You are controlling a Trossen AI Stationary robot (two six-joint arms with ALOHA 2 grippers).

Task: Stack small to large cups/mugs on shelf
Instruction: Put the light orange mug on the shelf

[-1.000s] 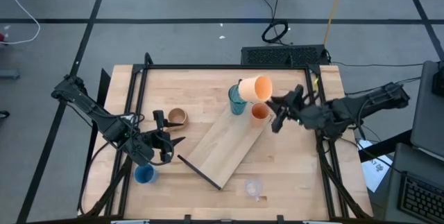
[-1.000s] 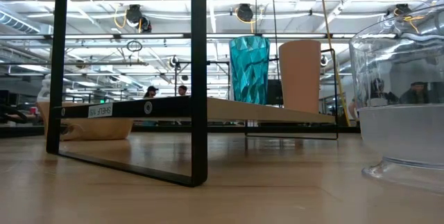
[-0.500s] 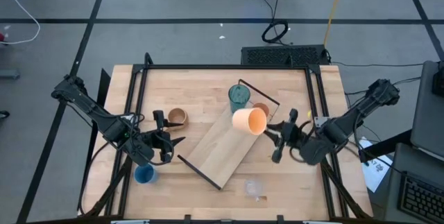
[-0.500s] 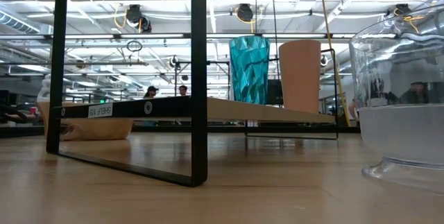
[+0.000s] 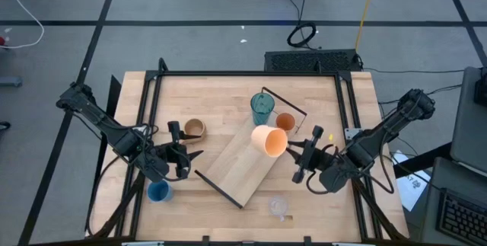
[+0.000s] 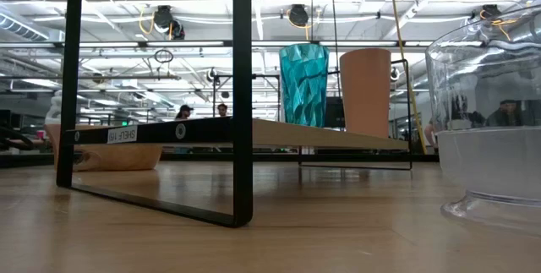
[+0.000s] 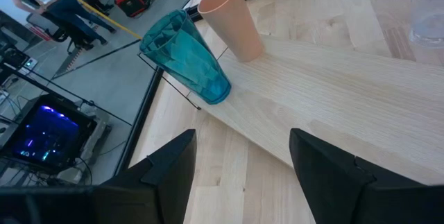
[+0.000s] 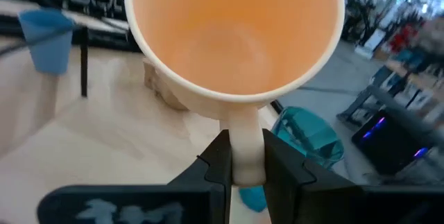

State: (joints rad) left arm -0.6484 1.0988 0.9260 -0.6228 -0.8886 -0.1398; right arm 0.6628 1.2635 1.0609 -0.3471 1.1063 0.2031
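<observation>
Orange mug (image 5: 268, 140) pinched by its handle in the right gripper (image 5: 298, 154) fingers, held above the shelf (image 5: 247, 162), teal tumbler (image 5: 262, 108) and orange cup (image 5: 285, 122) stood at the shelf's far end, left gripper (image 5: 185, 155) fingers spread, near the blue cup (image 5: 158, 192) on the bench (image 5: 221, 94).
</observation>
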